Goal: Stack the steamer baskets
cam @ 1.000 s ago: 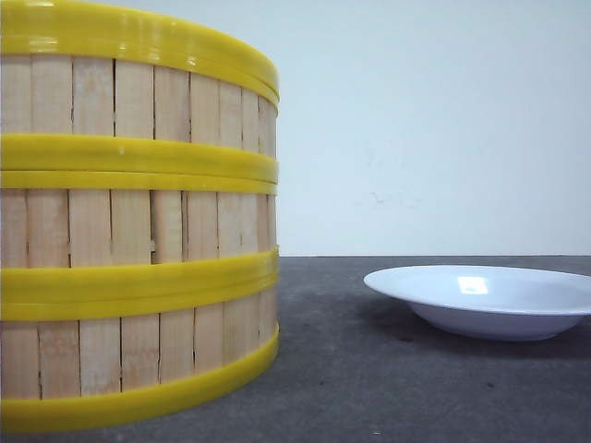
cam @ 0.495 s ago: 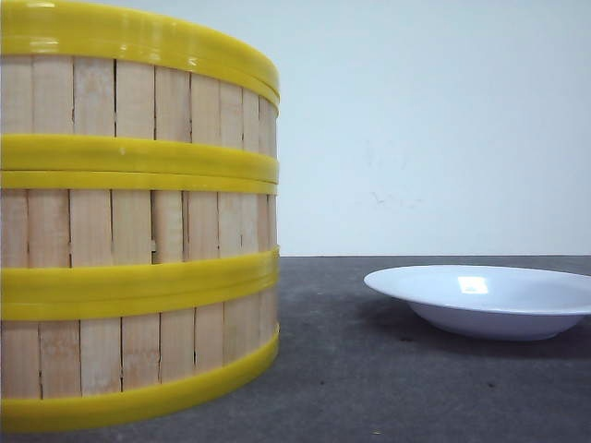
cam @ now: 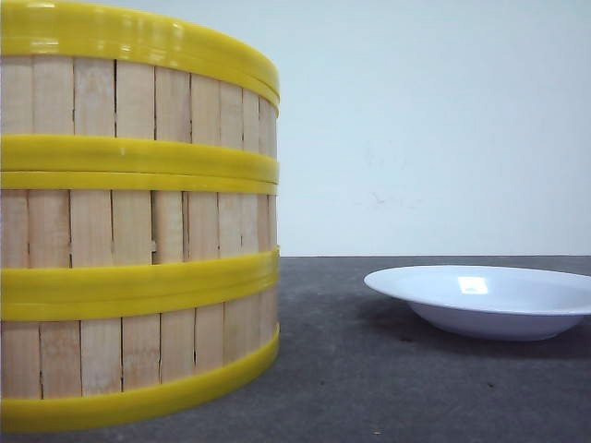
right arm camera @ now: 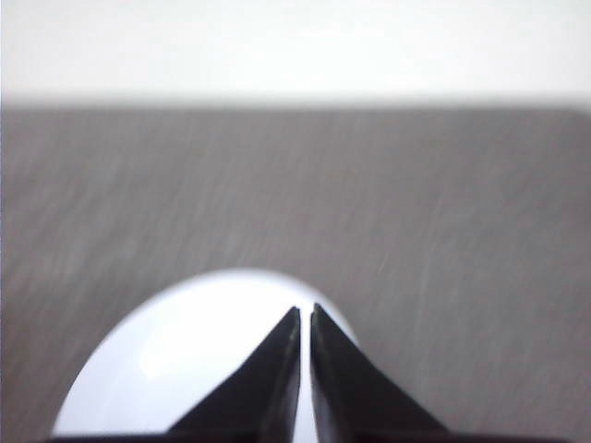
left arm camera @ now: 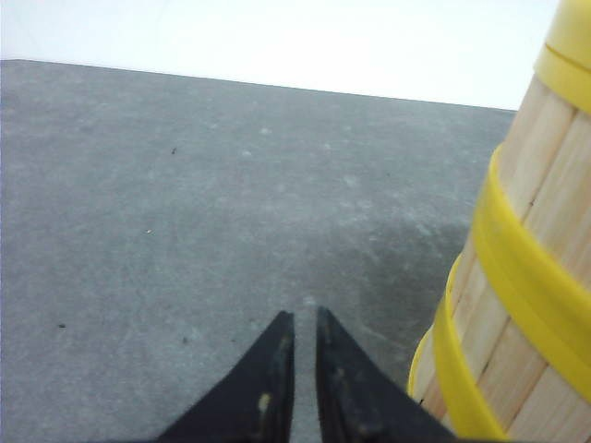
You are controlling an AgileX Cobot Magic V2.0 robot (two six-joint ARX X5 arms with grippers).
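Three steamer baskets [cam: 138,231] stacked in one column, left side of front view, sitting on the tabletop [cam: 388,388]. Walls are pale vertical slats, yellow bands at every joint plus top and bottom. Stack fills the frame height; top rim partly cut off, left side runs out of frame. Bands look level, no visible offset between tiers.

Front view also shows a white plate [cam: 485,300] to the right of the stack, well apart from it, flat on the tabletop. Neither arm visible there.

Left wrist view: left end effector [left arm camera: 305,323] with black fingertips nearly pressed together, only a thin slit between them, holding nothing. It sits low over bare tabletop [left arm camera: 185,212], with the steamer baskets [left arm camera: 517,277] just beside it, not touching. Stack's shadow falls on the surface next to the fingers. Plate not in this view.

Right wrist view: right end effector [right arm camera: 306,318] likewise closed to a thin slit, empty, positioned over the near part of the white plate [right arm camera: 185,360]. Can't tell if it touches the plate. Picture is blurred. Baskets not in this view.

Tabletop is dark grey, matte, lightly speckled with a few small marks. Behind it a plain pale wall [cam: 434,120], faint scuffs, meeting the tabletop edge in a straight line.
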